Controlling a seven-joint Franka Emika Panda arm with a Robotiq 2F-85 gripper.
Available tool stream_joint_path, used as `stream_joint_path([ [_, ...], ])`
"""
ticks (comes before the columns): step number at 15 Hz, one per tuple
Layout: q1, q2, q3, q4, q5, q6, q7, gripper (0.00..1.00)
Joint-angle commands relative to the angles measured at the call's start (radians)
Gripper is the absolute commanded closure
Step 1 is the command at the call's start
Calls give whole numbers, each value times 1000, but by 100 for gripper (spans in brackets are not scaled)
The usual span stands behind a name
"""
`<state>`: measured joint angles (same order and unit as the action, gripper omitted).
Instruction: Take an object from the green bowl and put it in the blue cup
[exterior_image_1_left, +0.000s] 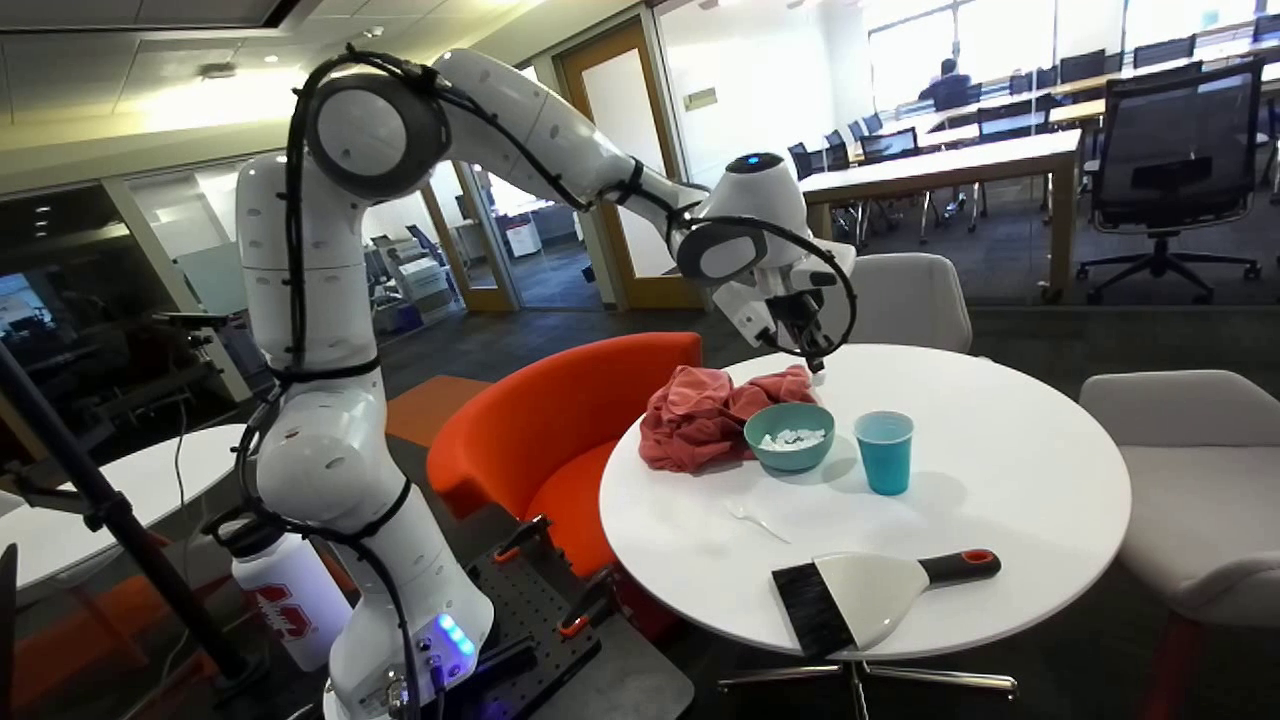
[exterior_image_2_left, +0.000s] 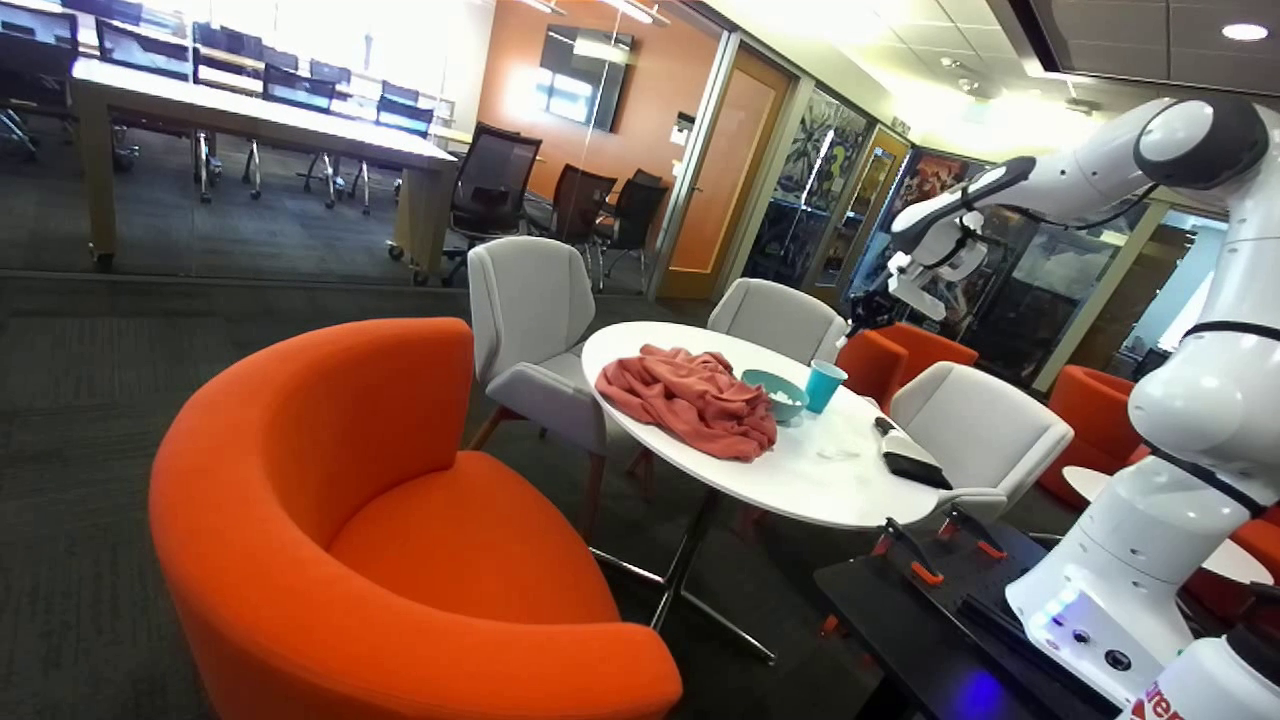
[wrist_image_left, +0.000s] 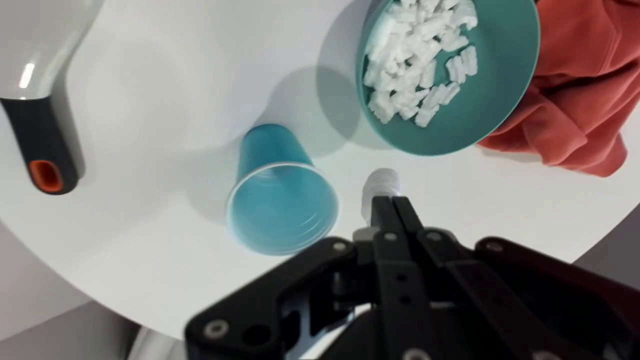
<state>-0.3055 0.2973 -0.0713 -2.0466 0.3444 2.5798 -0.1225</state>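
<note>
The green bowl (exterior_image_1_left: 790, 462) stands on the round white table and holds several white foam pieces (exterior_image_1_left: 793, 439). In the wrist view the bowl (wrist_image_left: 500, 90) is at the top right, with the foam pieces (wrist_image_left: 405, 65) heaped to one side. The blue cup (exterior_image_1_left: 885, 460) stands upright beside the bowl; in the wrist view the cup (wrist_image_left: 282, 210) shows its open mouth. My gripper (wrist_image_left: 392, 200) is shut on a white foam piece (wrist_image_left: 382, 182) at its fingertips, partly hidden by them. In an exterior view the gripper (exterior_image_2_left: 850, 330) is above the table, apart from bowl and cup.
A red cloth (exterior_image_1_left: 700, 415) lies crumpled against the bowl. A white plastic utensil (exterior_image_1_left: 757, 521) and a dustpan with a black brush (exterior_image_1_left: 870, 590) lie on the table (exterior_image_1_left: 1020, 500). An orange chair (exterior_image_1_left: 570, 430) and grey chairs (exterior_image_1_left: 1190, 480) surround it.
</note>
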Motion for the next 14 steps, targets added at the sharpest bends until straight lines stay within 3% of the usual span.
stream_joint_path([
  [1,-1,-22,-56,-30,-4,50,28,99],
  [5,-10,49,-78,16,7,104,20,99],
  [14,-50,245,-30,181,32,115,52,99],
])
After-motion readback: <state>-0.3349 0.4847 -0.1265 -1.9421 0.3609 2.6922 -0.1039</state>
